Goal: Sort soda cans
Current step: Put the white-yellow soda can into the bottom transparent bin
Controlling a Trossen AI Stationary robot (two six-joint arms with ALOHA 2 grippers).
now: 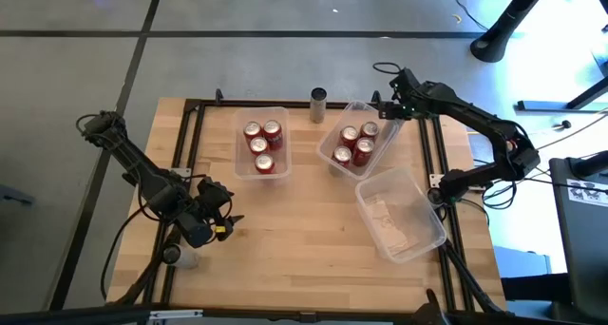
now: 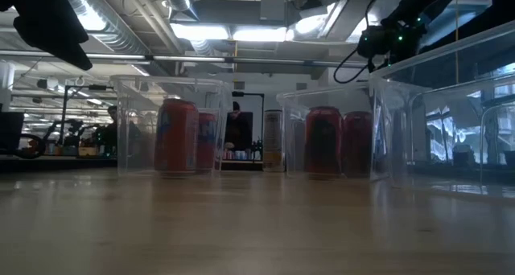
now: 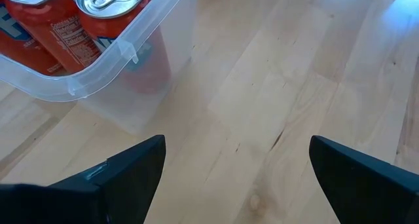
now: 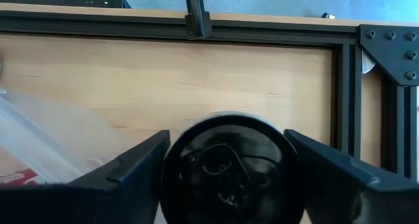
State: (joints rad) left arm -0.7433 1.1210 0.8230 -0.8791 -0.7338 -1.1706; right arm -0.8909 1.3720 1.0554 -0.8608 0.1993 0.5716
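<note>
Several red soda cans [image 1: 261, 144] stand in a clear bin [image 1: 239, 159] at the far middle. Several more [image 1: 356, 144] stand in a second clear bin [image 1: 334, 125] to its right. A grey can [image 1: 318, 105] stands alone at the far edge between the two bins. My right gripper [image 1: 388, 105] is at the second bin's far right corner, around a dark can [image 4: 226, 168] whose black top shows in the right wrist view; in the high view the gripper hides this can. My left gripper [image 1: 223, 222] waits open over bare wood at the near left. My right gripper has the dark can between its two fingers, one finger [image 4: 141, 165] against each side of the can just below its top rim [image 4: 171, 152]. The fingers slant down at it from above. The can is upright; whether its base is on the table does not show.
An empty clear bin [image 1: 432, 232] lies askew at the near right. A black metal frame [image 4: 196, 24] runs along the table's far edge and sides, with a corner bracket [image 4: 389, 50] just right of the right gripper. Bare wood [image 1: 304, 239] fills the near middle.
</note>
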